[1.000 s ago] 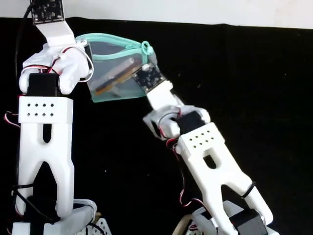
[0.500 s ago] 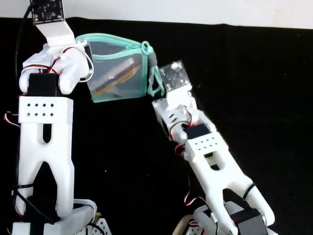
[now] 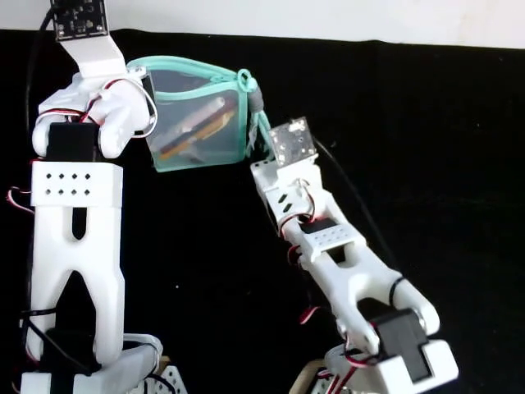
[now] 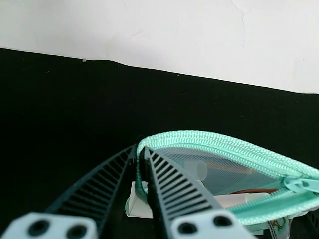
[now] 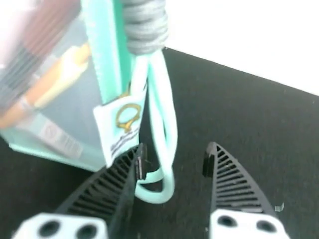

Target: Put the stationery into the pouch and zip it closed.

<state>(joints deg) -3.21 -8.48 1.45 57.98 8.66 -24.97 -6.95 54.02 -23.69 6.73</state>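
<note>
The clear pouch [image 3: 197, 123] with teal trim hangs above the black table and holds pens and a pencil [image 3: 195, 129]. My left gripper [image 4: 141, 153] is shut on the pouch's teal rim [image 4: 209, 147] at its left end, next to the zip. The zip slider [image 4: 299, 184] sits at the far end. My right gripper [image 5: 174, 162] is open at the pouch's right end. The teal loop cord [image 5: 160, 124] hangs beside one of its fingers [image 5: 127, 169], below a grey wrap [image 5: 145, 25] and a white label [image 5: 118, 127].
Black cloth [image 3: 410, 123] covers the table, with a white wall strip [image 3: 328, 20] behind. The left arm [image 3: 78, 205] stands upright at the left. The right arm [image 3: 328, 246] slants up from the bottom centre towards the pouch.
The right arm pulled away from the pouch's front face and swung right. Its gripper now sits at the loop cord on the right end. The left arm and pouch stayed put.
</note>
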